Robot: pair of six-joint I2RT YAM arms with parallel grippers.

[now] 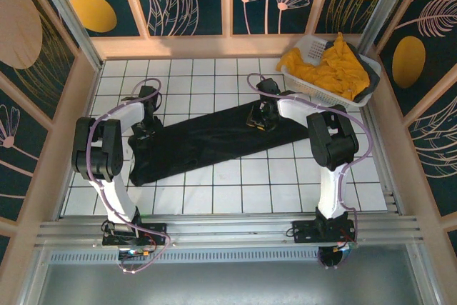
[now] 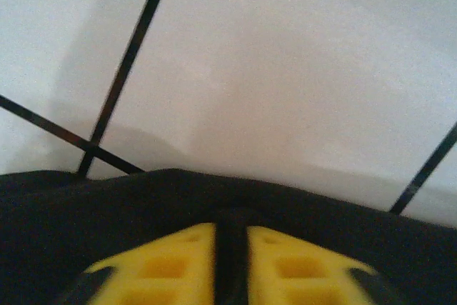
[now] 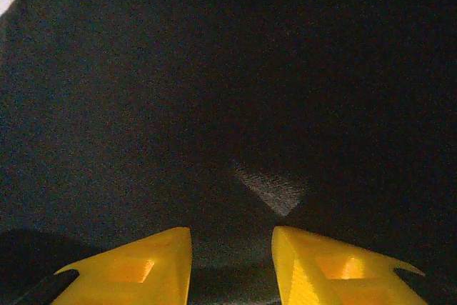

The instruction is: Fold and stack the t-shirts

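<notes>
- Left gripper (image 2: 230,232): fingers nearly together at the black t-shirt's (image 1: 207,144) edge; I cannot tell if they grip it.
- Right gripper (image 3: 232,237): jaws parted, black cloth directly beneath; whether it pinches is unclear.
- The shirt's long axis runs from one gripper to the other.
- Pale patch (image 3: 271,191) just ahead of the right gripper; no writing legible.
- Far beyond the right gripper: mustard t-shirts (image 1: 325,69) in the basket (image 1: 308,46).

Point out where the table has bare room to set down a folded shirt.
Free: the near strip of tiles between the black t-shirt and the rail; also the far-left tiles behind the shirt. Crowded: the diagonal middle band the shirt covers, and the far-right corner with the basket.
</notes>
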